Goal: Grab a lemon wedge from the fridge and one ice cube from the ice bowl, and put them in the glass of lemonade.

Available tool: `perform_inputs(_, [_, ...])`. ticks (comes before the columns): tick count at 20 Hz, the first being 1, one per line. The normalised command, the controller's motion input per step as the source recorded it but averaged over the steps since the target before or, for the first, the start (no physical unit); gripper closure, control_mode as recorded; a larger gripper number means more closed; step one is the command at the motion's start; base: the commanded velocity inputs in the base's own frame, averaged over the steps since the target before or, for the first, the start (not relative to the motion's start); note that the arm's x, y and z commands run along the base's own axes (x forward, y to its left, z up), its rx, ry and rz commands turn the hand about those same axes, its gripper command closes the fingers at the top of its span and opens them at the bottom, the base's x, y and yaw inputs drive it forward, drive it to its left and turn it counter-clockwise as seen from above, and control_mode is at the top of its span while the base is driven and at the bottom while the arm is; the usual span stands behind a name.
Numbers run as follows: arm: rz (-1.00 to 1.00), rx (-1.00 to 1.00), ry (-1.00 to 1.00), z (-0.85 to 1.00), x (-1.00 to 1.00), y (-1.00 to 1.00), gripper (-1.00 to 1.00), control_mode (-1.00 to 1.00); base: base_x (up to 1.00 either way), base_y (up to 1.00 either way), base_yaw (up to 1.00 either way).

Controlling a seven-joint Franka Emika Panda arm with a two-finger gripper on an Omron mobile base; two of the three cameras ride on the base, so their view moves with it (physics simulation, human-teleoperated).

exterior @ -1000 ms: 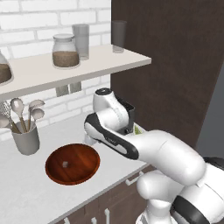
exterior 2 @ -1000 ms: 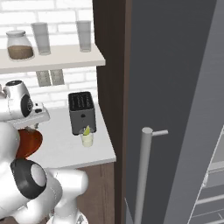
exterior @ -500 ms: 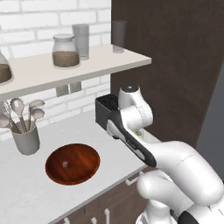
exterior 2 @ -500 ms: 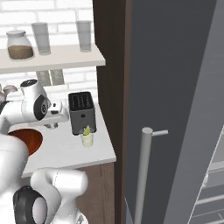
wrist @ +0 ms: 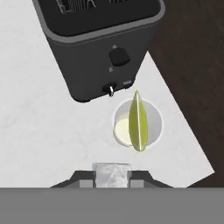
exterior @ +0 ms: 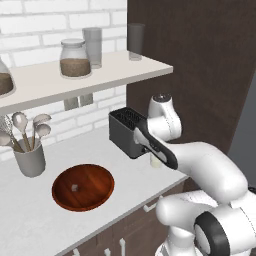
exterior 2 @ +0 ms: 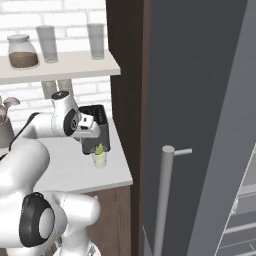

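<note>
Left base view: arm reaching past toaster (exterior: 129, 131); wooden bowl (exterior: 83, 186) at seven o'clock of it on worktop (exterior: 30, 220).

Right base view: end effector (exterior 2: 89, 131) poised up and to the left of glass (exterior 2: 100, 159), just in front of toaster.

Hand view: ice cube (wrist: 112, 175) pinched between fingertips, glass at one o'clock, lemon wedge (wrist: 138, 123) already propped inside. Held high, probably for a clean drop.

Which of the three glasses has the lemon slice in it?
The short glass of lemonade on the counter in front of the black toaster; the lemon wedge stands in it. The two tall grey glasses sit up on the shelf.
</note>
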Motion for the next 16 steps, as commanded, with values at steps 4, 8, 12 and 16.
perform_inputs(4, [0.0, 0.09, 0.01, -0.19, 0.48, -0.28, 1.0, -1.0, 0.0, 0.0, 0.0])
perform_inputs(8, [0.0, 0.05, 0.01, -0.22, 0.1, -0.55, 1.0, -1.0, 0.0, 0.0, 0.0])
perform_inputs(12, [0.0, 0.01, 0.02, -0.12, 0.09, -0.06, 1.0, -1.0, 0.0, 0.0, 0.0])
perform_inputs(16, [0.0, 0.0, 0.0, -0.31, 0.03, 0.0, 1.0, -1.0, 0.0, 0.0, 0.0])
